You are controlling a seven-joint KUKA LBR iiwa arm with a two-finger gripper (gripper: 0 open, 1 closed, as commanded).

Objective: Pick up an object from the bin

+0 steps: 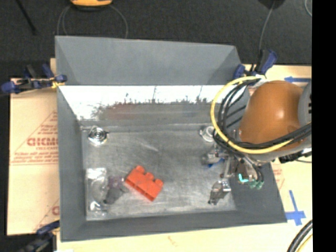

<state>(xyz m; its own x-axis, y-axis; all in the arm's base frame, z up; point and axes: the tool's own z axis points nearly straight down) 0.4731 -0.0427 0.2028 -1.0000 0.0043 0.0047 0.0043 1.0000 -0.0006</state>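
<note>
We see the gripper [219, 189] low at approx. 4 o'clock in the bin [147, 62]; claw state: can't tell. The orange toy brick [143, 182] lies at 7 o'clock, well apart. Risk, imo: closing here grabs nothing, or scrapes the near wall.

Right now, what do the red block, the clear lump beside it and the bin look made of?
Red block: probably moulded plastic, matte; even orange-red colour, studded toy-brick shape.
Clear lump: perhaps thin plastic film; see-through with white glints, hard to tell.
Bin: sheet metal, dull grey; scratched floor with pale sheen.
</note>
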